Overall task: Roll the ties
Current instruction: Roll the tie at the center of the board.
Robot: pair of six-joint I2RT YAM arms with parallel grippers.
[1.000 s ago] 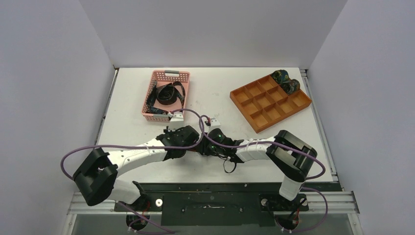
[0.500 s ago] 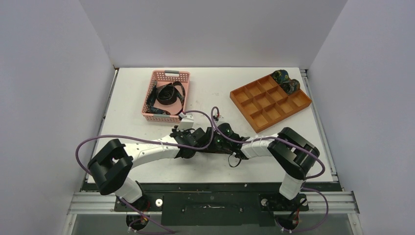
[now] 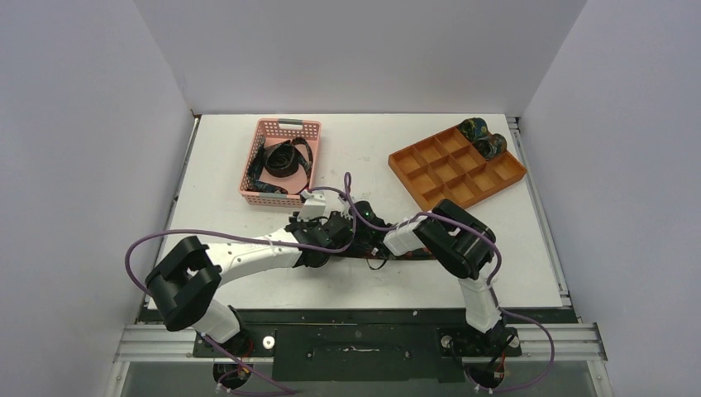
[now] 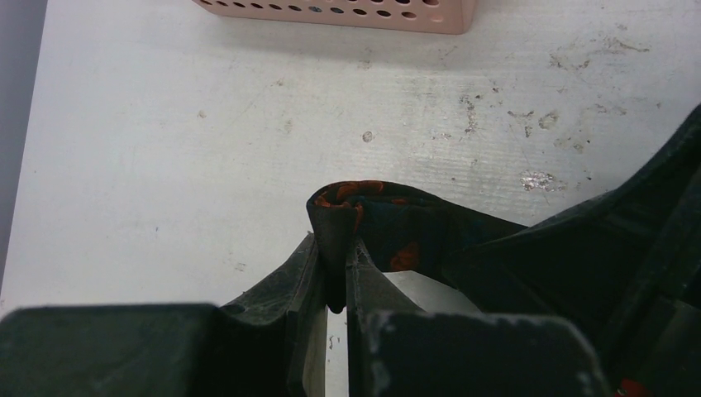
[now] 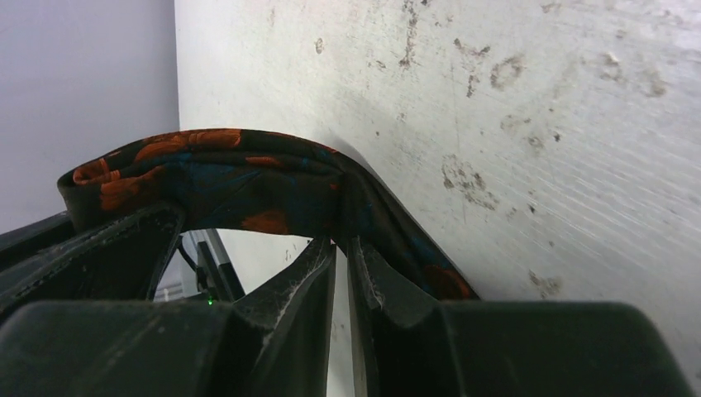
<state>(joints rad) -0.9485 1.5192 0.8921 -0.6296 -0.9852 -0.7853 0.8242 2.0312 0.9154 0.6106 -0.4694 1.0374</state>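
A dark tie [image 4: 388, 223] with orange-red motifs is stretched between my two grippers above the table's near middle. In the left wrist view my left gripper [image 4: 335, 256] is shut on a folded end of it, the fold standing up between the fingers. Seen from the right wrist, the tie [image 5: 215, 178] arches over the fingertips, and my right gripper [image 5: 341, 248] is pinched on its lower edge with only a thin slit between the jaws. From above, both grippers [image 3: 343, 234] [image 3: 365, 240] meet close together. More ties [image 3: 281, 161] lie loose in the pink basket [image 3: 285, 126].
The orange compartment tray [image 3: 430, 178] sits at the back right with two rolled ties [image 3: 482, 137] in its far corner cells. Purple cables [image 3: 207, 236] loop over the left arm. The basket's near wall [image 4: 347, 12] is just ahead of the left gripper.
The right arm has folded in, its elbow swinging left toward the centre, and its jaws have narrowed. The left arm came in toward the middle and has since held still.
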